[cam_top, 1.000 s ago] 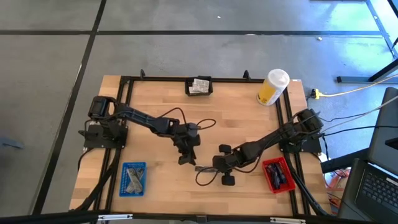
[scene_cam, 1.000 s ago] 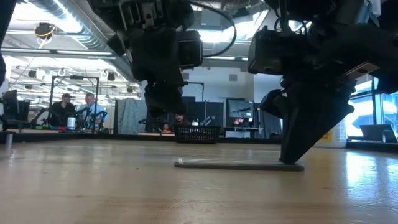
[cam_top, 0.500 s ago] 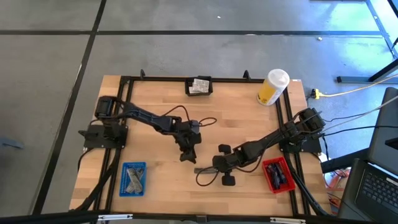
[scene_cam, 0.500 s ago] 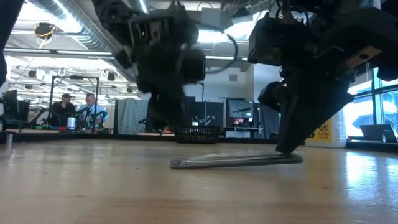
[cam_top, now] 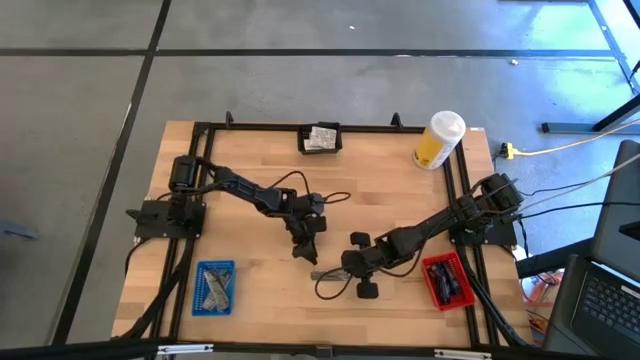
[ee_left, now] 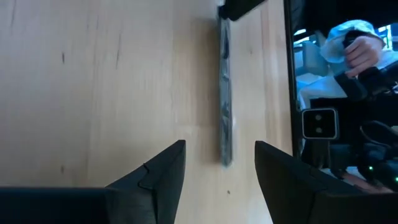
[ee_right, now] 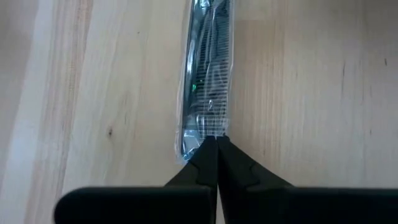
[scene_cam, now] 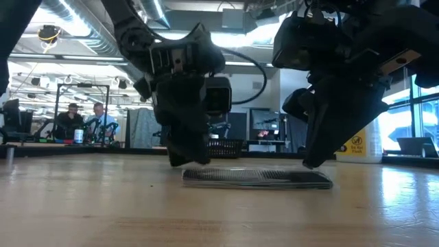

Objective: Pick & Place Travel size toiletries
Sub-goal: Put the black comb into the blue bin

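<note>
A slim grey stick in clear wrap (cam_top: pixel 325 273) lies low over the table's near middle, and shows in the low view (scene_cam: pixel 254 178). My right gripper (cam_top: pixel 343 270) is shut on its right end (ee_right: pixel 208 134). My left gripper (cam_top: pixel 306 250) stands open over the stick's left end (ee_left: pixel 225 155), one finger on either side and touching nothing. In the low view the left gripper (scene_cam: pixel 186 162) hangs just above that end. My right gripper pinches the wrap's flat end (ee_right: pixel 200 144) between its two fingertips (ee_right: pixel 231 163), slanting down from the table's right, in line with the stick. The stick stretches away from the fingers about level. Its far end rests on the table.
A blue tray (cam_top: pixel 213 288) with grey sticks sits near left, a red tray (cam_top: pixel 445 281) with dark tubes near right. A black tray (cam_top: pixel 320 138) of sachets and a yellow container (cam_top: pixel 438 140) stand at the far edge. People (scene_cam: pixel 86 120) sit in the room behind.
My left gripper has come down and slightly toward the right, onto the stick's left end, staying open. The stick's held right end has come slightly off the table and the stick now shows a broader face in the low view.
</note>
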Available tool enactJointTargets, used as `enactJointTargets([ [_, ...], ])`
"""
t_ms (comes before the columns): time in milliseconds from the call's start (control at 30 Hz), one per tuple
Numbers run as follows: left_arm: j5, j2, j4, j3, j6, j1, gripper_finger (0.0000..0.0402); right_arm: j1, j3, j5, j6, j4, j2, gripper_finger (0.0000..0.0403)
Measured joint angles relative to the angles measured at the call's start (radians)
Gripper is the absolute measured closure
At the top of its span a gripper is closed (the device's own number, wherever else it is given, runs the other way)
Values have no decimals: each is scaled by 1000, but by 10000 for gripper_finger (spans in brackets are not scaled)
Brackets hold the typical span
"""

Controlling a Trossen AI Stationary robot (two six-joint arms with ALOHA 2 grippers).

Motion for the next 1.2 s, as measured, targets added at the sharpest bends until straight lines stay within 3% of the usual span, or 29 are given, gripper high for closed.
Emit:
enactJointTargets([
  [233, 45, 52, 87, 8, -31, -12, 217, 0, 0, 0, 1, -1, 0, 403],
  [500, 61, 62, 76, 40, -28, -20, 217, 1, 0, -3, 1, -4, 0, 403],
  [1200, -9, 62, 69, 41, -9, -46, 217, 1, 1, -3, -1, -4, 0, 403],
])
